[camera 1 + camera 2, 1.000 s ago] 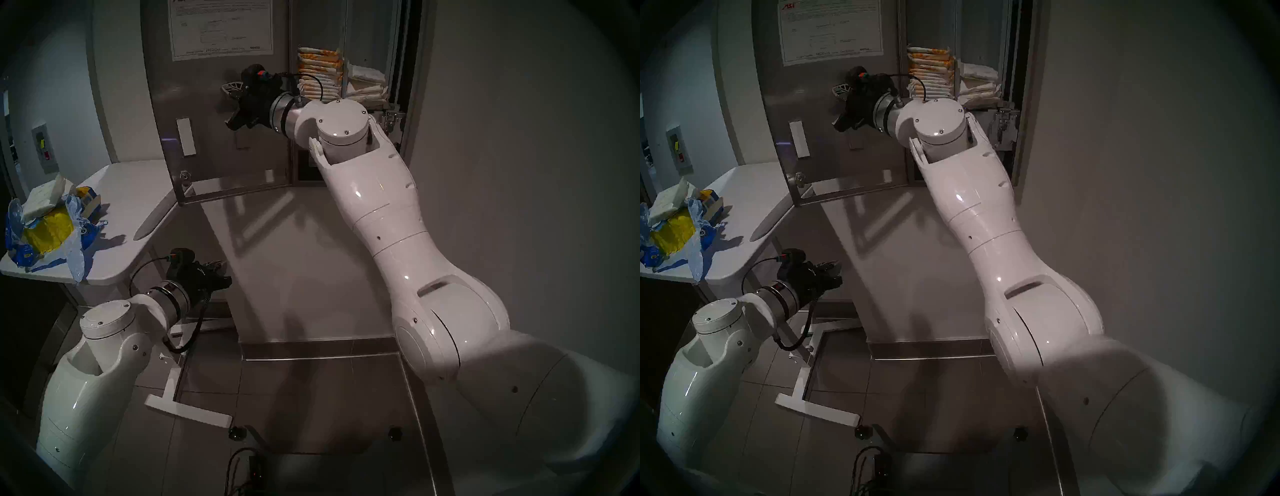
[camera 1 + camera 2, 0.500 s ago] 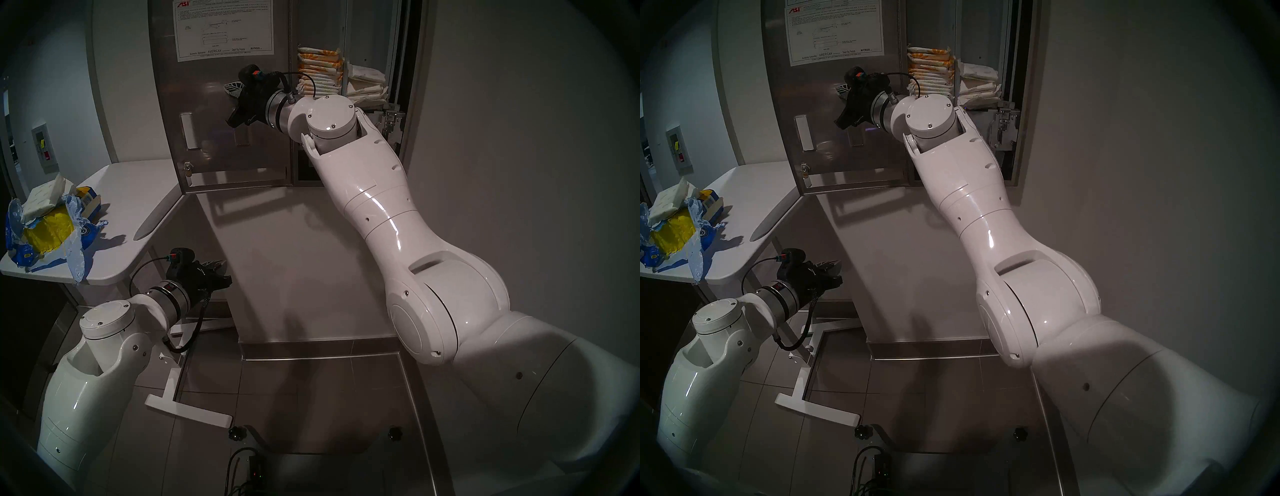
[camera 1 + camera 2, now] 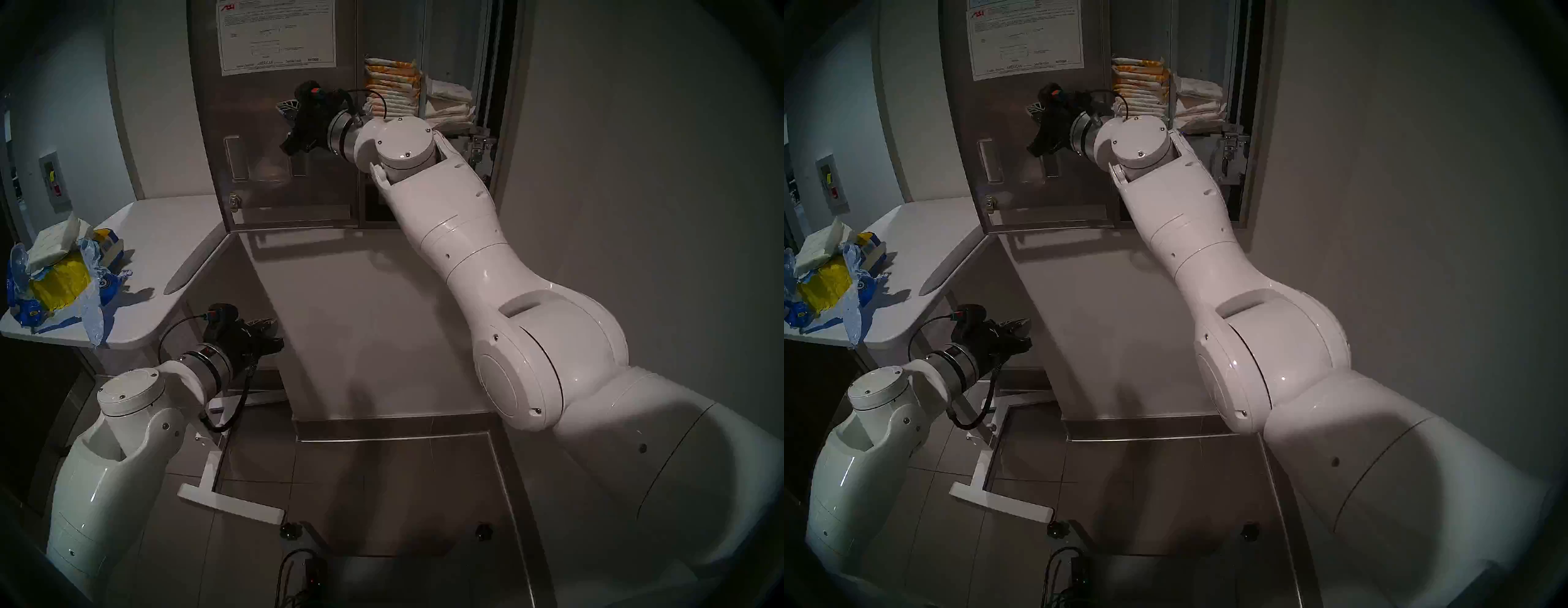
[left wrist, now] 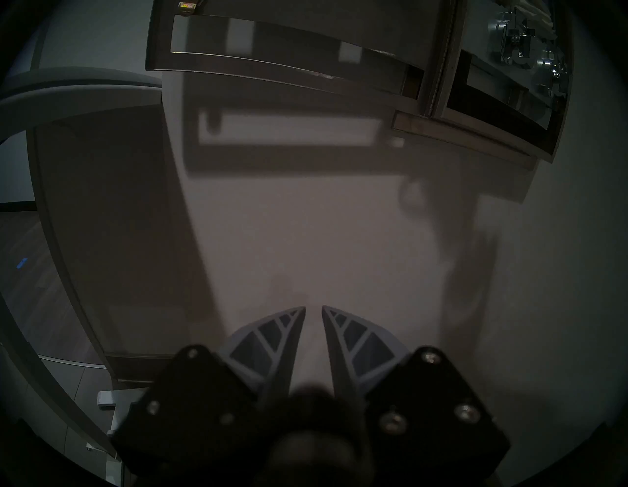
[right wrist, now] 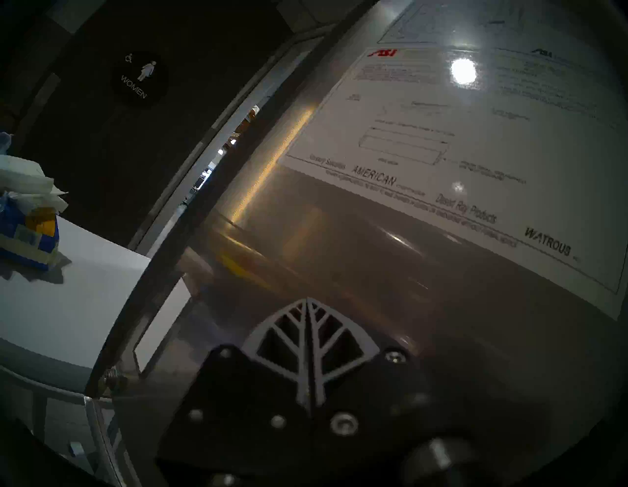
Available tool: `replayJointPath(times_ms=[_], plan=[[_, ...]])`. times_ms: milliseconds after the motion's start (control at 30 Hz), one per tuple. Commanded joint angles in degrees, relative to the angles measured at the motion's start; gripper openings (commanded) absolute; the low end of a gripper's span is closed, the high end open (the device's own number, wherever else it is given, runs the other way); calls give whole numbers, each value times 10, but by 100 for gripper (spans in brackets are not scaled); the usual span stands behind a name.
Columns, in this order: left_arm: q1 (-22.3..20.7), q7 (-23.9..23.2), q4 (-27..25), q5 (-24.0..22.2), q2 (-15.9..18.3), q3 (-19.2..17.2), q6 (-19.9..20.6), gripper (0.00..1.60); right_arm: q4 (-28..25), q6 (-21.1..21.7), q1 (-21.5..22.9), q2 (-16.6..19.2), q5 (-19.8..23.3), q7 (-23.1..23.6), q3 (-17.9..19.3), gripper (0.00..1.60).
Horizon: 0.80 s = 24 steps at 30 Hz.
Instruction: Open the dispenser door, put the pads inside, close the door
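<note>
The dispenser door (image 3: 254,110) stands open to the left of the cabinet, its back and white instruction sheet (image 3: 275,38) facing me. My right gripper (image 3: 283,107) is shut and empty, fingertips against the door's inner face below the sheet; the right wrist view shows it (image 5: 307,301) on the steel (image 5: 339,221). Plain white pads (image 3: 53,244) lie on a blue bag at the table's left end. More white pads (image 3: 449,104) are stacked in the cabinet's right column. My left gripper (image 3: 269,329) hangs low below the table, fingers nearly together with nothing between them (image 4: 313,307).
Orange-printed pads (image 3: 390,85) fill the cabinet's left column. Yellow bundles in blue plastic (image 3: 59,284) sit on the white table (image 3: 161,254). A chrome latch mechanism (image 3: 479,148) is below the stacks. The table's white foot (image 3: 229,505) stands on the tiled floor.
The right gripper has pushed the door's inner face; the door's free edge has swung away from me toward the wall. The right arm has moved a little. The left arm has not moved.
</note>
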Motion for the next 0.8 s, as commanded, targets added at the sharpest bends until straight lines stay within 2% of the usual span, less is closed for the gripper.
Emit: replayJointPath(times_ms=[0, 267, 333, 633, 767], plan=[[-10, -2, -13, -1, -1, -10, -9, 70, -63, -1, -19, 43, 18, 22, 27, 0], [-11, -3, -12, 1, -2, -10, -8, 70, -128, -2, -74, 80, 44, 63, 61, 0], [-11, -3, -12, 1, -2, -10, -8, 70, -119, -9, -70, 83, 47, 64, 66, 0], [-11, -4, -11, 3, -3, -9, -6, 70, -196, -15, -121, 135, 74, 109, 120, 0], [-11, -4, -11, 4, -3, -9, -6, 70, -209, -13, -137, 149, 81, 120, 136, 0]])
